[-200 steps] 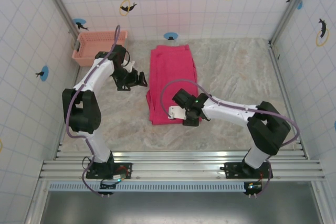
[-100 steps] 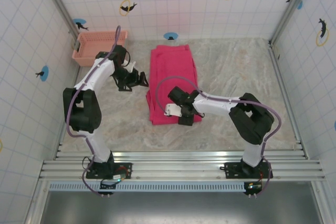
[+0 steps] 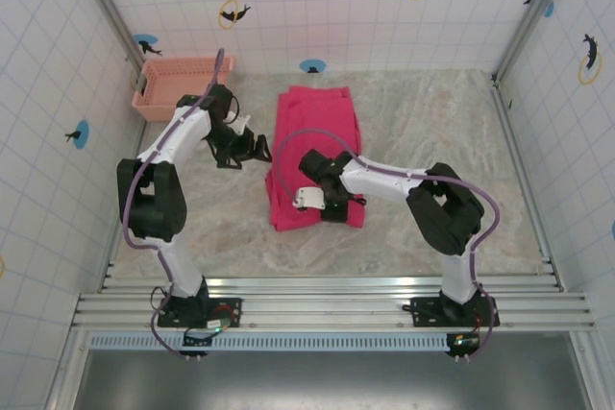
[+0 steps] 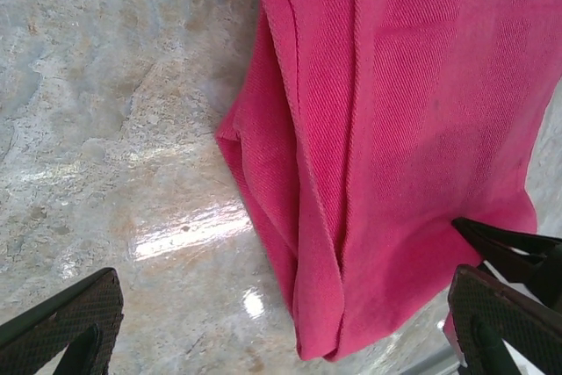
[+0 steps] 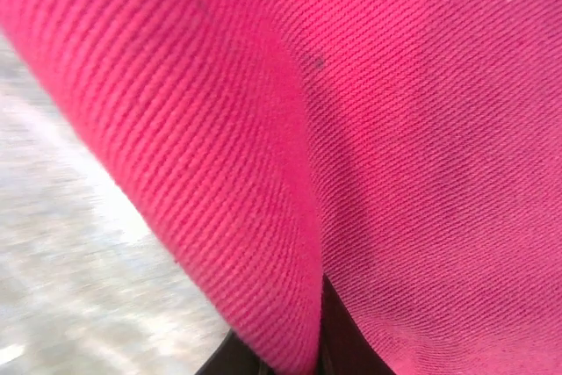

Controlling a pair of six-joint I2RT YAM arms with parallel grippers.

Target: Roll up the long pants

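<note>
The long pants (image 3: 315, 132) lie flat on the marble table (image 3: 432, 141), folded into one long strip, with the pink basket (image 3: 159, 103) well off their far left corner. My left gripper (image 3: 258, 149) hangs just beside the pants' left edge, its fingers (image 4: 70, 318) spread wide apart with nothing between them. My right gripper (image 3: 322, 204) sits at the pants' near end with cloth bulging over a finger; it is clamped on the cloth.

Magenta-pink cloth long pants (image 3: 317, 132) lie lengthwise on the stone-look tabletop (image 3: 432, 160). A salmon-pink slotted plastic basket (image 3: 156, 101) sits far-left, well apart. The left end effector (image 3: 259, 148) is just left of them, the right end effector (image 3: 332, 210) at their near end.
</note>
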